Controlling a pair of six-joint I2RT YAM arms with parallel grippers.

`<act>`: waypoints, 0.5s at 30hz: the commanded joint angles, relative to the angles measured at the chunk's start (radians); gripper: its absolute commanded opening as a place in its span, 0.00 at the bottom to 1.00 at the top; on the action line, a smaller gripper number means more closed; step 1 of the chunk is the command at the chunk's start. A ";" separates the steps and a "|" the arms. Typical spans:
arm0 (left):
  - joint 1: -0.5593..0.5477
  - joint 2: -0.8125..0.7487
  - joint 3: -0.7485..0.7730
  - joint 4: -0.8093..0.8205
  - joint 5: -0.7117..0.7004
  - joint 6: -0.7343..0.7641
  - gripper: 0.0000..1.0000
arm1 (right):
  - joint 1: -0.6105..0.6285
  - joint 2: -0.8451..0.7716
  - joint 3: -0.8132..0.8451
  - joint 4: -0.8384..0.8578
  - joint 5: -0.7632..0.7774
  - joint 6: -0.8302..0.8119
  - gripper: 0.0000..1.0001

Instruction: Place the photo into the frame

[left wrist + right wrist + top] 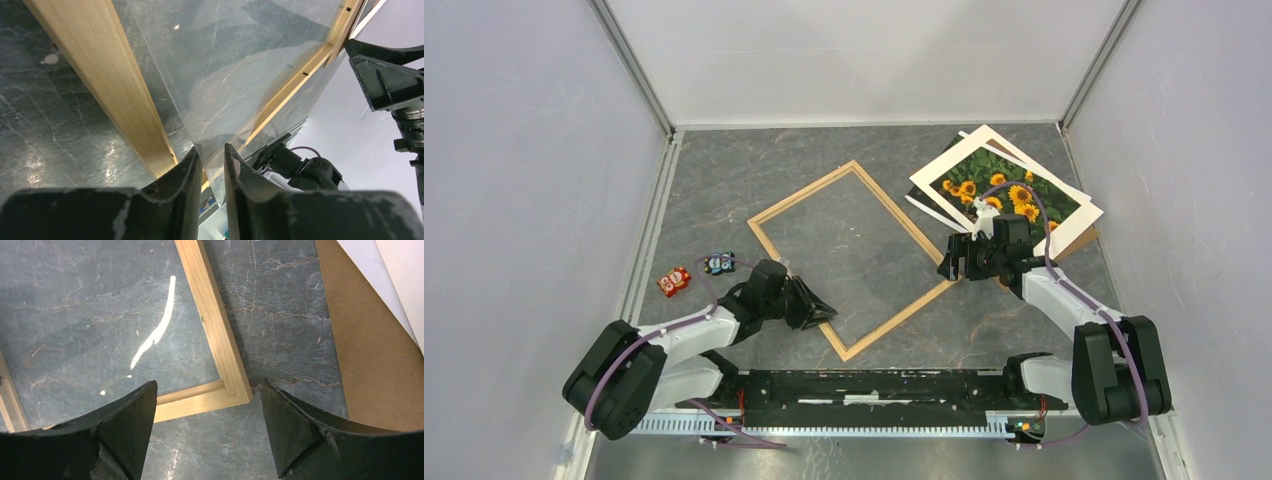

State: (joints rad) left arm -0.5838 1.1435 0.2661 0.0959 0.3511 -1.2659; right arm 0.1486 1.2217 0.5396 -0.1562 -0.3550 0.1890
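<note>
Two arms are bolted at the near edge of the table (724,170). The left gripper (212,155) is the closer to the bases, low at the near-left rail of the frame (802,192). Its jaws stand narrow, one on each side of the edge of a clear pane (240,65) that appears to tilt up off the wood. A slim gap shows beside the sheet, so I cannot tell whether they pinch it. Further in, the right gripper (207,385) hovers over the frame's right corner, its jaws wide and holding nothing.

The photo (1009,185) lies beyond that, face up at the far right of the table on a brown backing board (370,340), clear of the frame's opening. From the right jaws it is just beyond and to the right, and the right arm is much the nearer to it. Its long axis runs from far-left to near-right. The frame's does too, but more steeply, so I judge the print will need a small turn as well as a carry to the left.

From above, the right wrist covers the photo's near corner. The pane barely shows in the overhead view. What else lies under the print is hard to make out.
</note>
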 commanded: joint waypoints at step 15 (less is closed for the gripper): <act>0.033 0.014 0.045 0.058 0.118 0.009 0.04 | 0.004 0.047 0.035 0.078 0.093 0.009 0.80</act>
State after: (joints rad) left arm -0.5602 1.1690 0.2863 0.1001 0.4259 -1.2667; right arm 0.1490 1.2697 0.5423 -0.1207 -0.2893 0.1886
